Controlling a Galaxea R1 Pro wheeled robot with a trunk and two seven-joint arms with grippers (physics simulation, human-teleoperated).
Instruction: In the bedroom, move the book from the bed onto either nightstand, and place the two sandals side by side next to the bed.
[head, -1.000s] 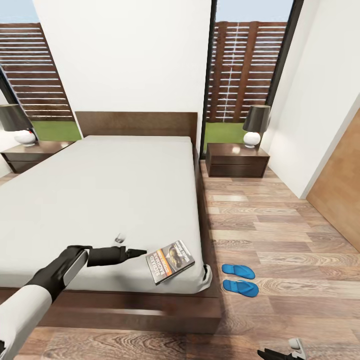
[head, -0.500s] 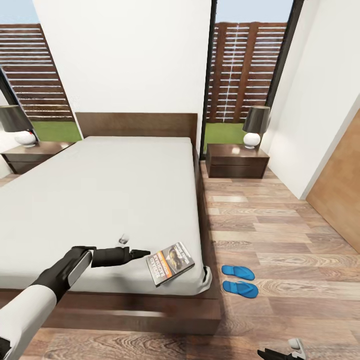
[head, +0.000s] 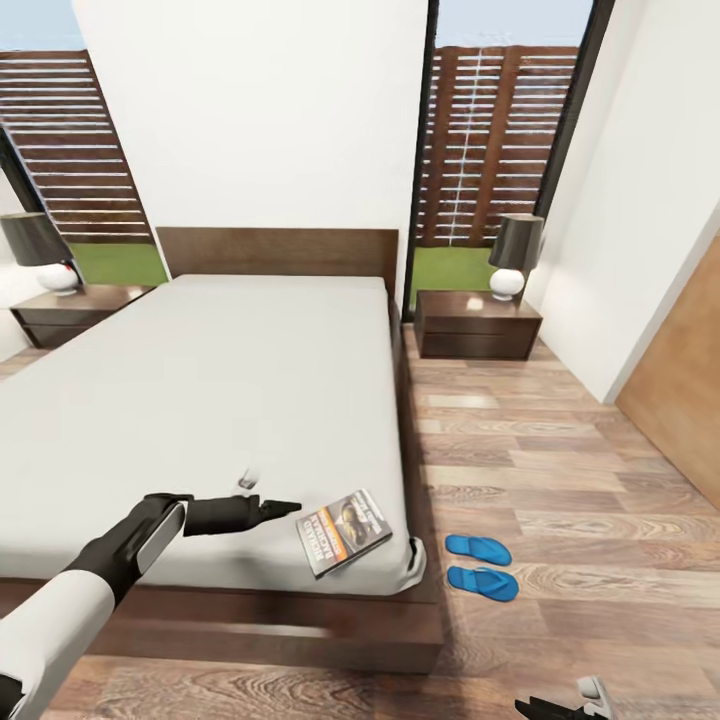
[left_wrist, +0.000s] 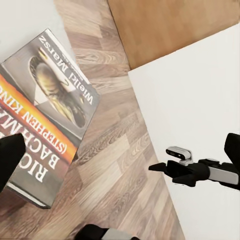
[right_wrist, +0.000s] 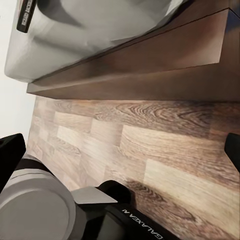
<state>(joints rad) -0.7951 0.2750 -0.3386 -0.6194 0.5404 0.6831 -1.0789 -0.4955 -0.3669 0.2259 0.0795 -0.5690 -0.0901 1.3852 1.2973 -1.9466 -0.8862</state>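
Grey mattress of the bed (head: 200, 400), on a dark wooden frame, with the book (head: 343, 530) lying flat near its near right corner (orange band and white lettering facing up). Left gripper (head: 285, 508) is stretched out low over the mattress, its dark tip just left of the book and close to the book's edge; whether they touch cannot be told. In the left wrist view the book (left_wrist: 42, 112) shows between two dark fingertips (left_wrist: 10, 155) that sit wide apart, so the jaws stand open and hold nothing. Two blue sandals (head: 480, 565) lie on the wood-plank floor (head: 560, 470) just right of the bed's near corner, side by side and nearly parallel. Far right nightstand (head: 476, 324) carries a lamp (head: 513, 254) with a dark shade; a second nightstand (head: 70, 310) stands far left of the bed. Right gripper (head: 568, 703) appears at the near edge of the head view, above the floor; how far it is open cannot be told.
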